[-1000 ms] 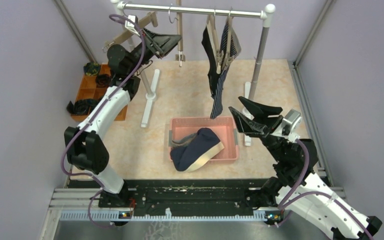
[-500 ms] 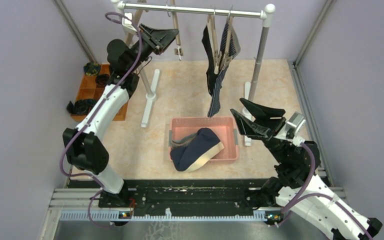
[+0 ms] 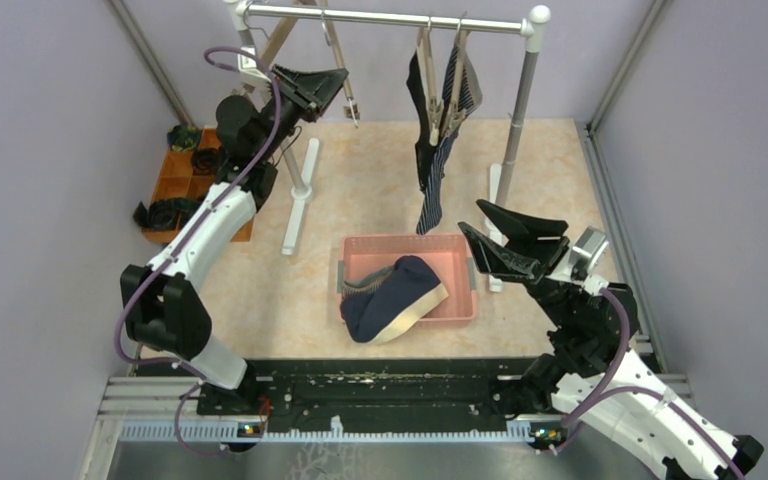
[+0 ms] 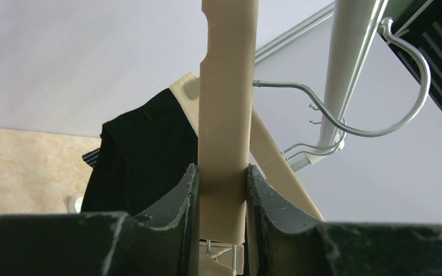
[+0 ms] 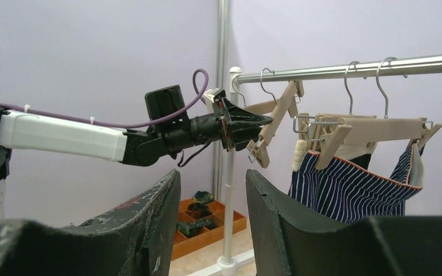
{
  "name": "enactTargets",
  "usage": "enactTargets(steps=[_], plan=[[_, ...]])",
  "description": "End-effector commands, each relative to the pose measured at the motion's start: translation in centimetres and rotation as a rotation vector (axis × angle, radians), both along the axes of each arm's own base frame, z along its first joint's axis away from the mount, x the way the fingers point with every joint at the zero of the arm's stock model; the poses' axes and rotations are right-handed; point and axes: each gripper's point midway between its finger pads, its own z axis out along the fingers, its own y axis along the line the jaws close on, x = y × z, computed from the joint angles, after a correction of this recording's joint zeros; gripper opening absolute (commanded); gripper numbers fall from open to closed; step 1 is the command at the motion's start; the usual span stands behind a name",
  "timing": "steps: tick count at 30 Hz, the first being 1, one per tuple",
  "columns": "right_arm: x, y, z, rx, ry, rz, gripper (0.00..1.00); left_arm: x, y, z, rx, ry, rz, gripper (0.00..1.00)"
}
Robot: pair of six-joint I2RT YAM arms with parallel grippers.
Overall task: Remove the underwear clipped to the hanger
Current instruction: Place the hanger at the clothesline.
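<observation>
My left gripper [image 3: 335, 85] is shut on the bar of an empty wooden hanger [image 3: 332, 45], which tilts under the rail [image 3: 390, 17]. In the left wrist view the fingers [image 4: 187, 190] pinch that bar [image 4: 224, 109], whose hook [image 4: 406, 103] is on the rail. Black underwear [image 3: 420, 110] and navy white-striped underwear [image 3: 432, 195] hang clipped to two hangers [image 3: 442, 70] further right; the striped pair shows in the right wrist view [image 5: 351, 190]. Plain navy underwear [image 3: 395, 295] and a grey-white striped pair [image 3: 360, 286] lie in the pink basket [image 3: 460, 240]. My right gripper [image 3: 485, 240] is open and empty, right of the basket.
The rack's white feet [image 3: 298, 195] and right post [image 3: 518, 100] stand on the beige floor. An orange divided tray [image 3: 182, 180] with small dark rolled bundles sits at the far left, also in the right wrist view [image 5: 207, 221]. Lilac walls enclose the space.
My left gripper has moved slightly down and left with the empty hanger. The right arm has barely moved.
</observation>
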Motion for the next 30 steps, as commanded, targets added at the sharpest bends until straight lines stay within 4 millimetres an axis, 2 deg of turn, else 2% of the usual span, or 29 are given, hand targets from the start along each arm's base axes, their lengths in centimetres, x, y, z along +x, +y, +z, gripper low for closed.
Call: enactTargets(steps=[1, 5, 8, 10, 15, 22, 26, 30], plan=[[-1.2, -0.4, 1.3, 0.037, -0.043, 0.029, 0.46, -0.5, 0.2, 0.6, -0.018, -0.032, 0.005, 0.26], [-1.3, -0.4, 1.2, 0.041, -0.049, 0.031, 0.46, 0.0, 0.6, 2.0, -0.034, -0.045, 0.023, 0.21], [-1.3, -0.4, 1.2, 0.04, -0.049, 0.035, 0.46, 0.1, 0.6, 3.3, -0.049, -0.058, 0.02, 0.32], [-1.4, -0.3, 1.3, 0.039, -0.051, 0.039, 0.46, 0.2, 0.5, 3.2, -0.051, -0.053, 0.021, 0.36], [-1.4, -0.4, 1.2, 0.045, -0.052, 0.036, 0.46, 0.7, 1.2, 3.0, -0.076, -0.027, 0.051, 0.3], [-1.9, -0.4, 1.3, 0.053, -0.069, 0.056, 0.46, 1.5, 0.8, 3.3, -0.131, 0.031, 0.028, 0.34], [-2.0, -0.2, 1.4, 0.055, -0.07, 0.071, 0.46, 1.4, 0.8, 5.0, -0.128, 0.017, 0.027, 0.32], [-2.4, -0.1, 1.4, 0.058, -0.079, 0.092, 0.46, 1.4, 1.1, 5.6, -0.11, 0.029, 0.051, 0.43]])
